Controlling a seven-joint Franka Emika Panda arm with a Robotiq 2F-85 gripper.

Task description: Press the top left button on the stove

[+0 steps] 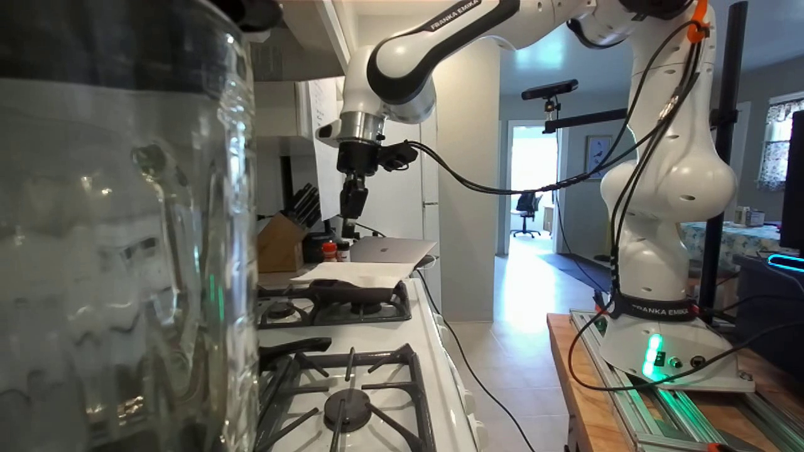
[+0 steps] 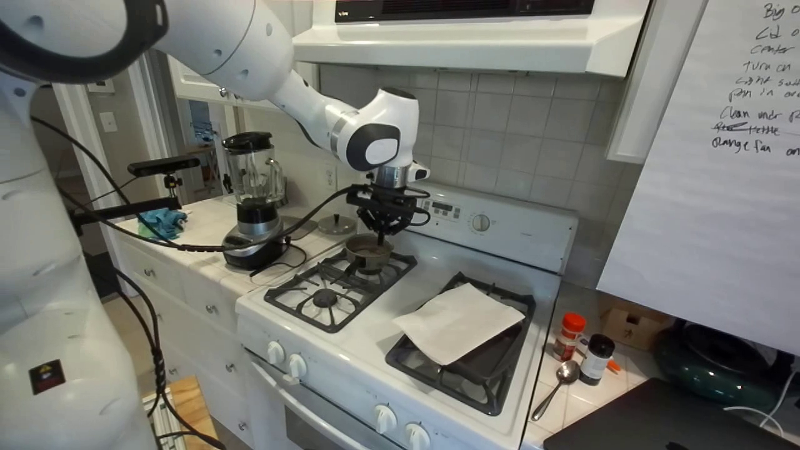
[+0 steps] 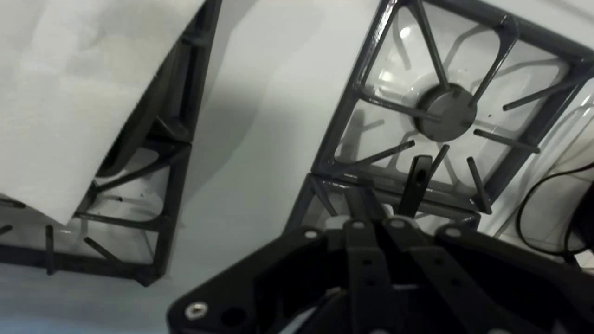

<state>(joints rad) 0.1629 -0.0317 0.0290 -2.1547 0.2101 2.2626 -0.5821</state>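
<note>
The white stove carries black grates and also shows in an exterior view and the wrist view. Its upright back panel holds a small display with buttons at the left and a round dial. My gripper points down above the back left burner, to the left of the display, and hides part of the panel edge. It also shows in an exterior view. In the wrist view its fingers are together with nothing seen between them. The top left button is too small to make out clearly.
A small pot sits on the back left burner below the gripper; its handle points forward. White paper lies over a dark pan on the right grate. A blender stands left of the stove. The range hood is overhead.
</note>
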